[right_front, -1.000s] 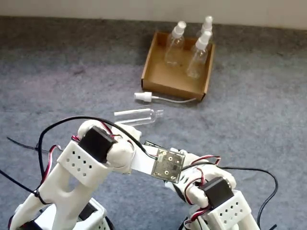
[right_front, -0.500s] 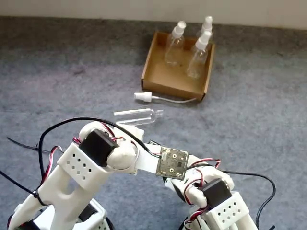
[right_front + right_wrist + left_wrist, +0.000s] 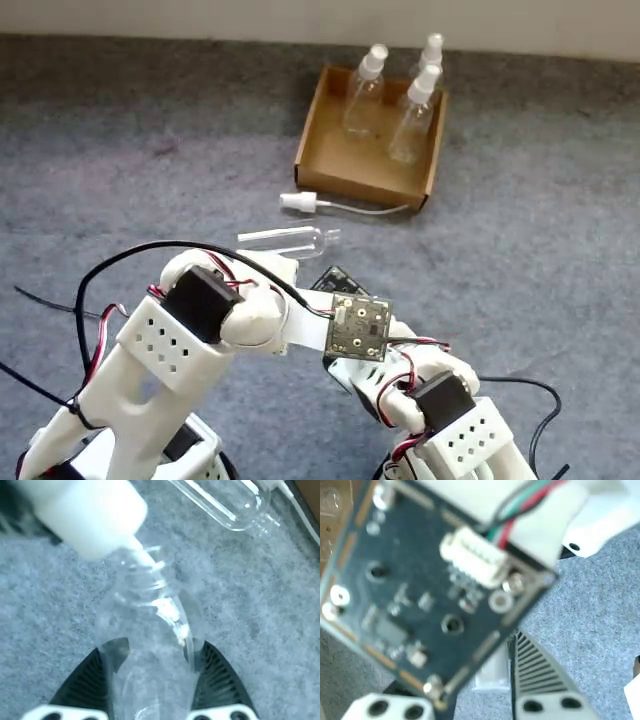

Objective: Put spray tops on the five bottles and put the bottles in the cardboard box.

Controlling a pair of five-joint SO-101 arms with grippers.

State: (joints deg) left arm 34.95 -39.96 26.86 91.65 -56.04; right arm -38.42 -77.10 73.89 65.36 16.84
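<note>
The left arm [image 3: 170, 350] and right arm [image 3: 450, 410] are meeting at 6 o'clock from the cardboard box [image 3: 330, 165], which is holding three capped bottles [image 3: 362, 100]. The right gripper [image 3: 155, 650] is clamping a clear bottle [image 3: 147, 615] by its body, jaws closed against both sides, the long axis pointing away from the wrist toward roughly 11 o'clock on the table. The left gripper [image 3: 480, 677] is judged to be pinching the white spray top [image 3: 87, 515], which is hanging tilted just off the open neck, tube entering it, so the top is needing alignment with that axis.
</note>
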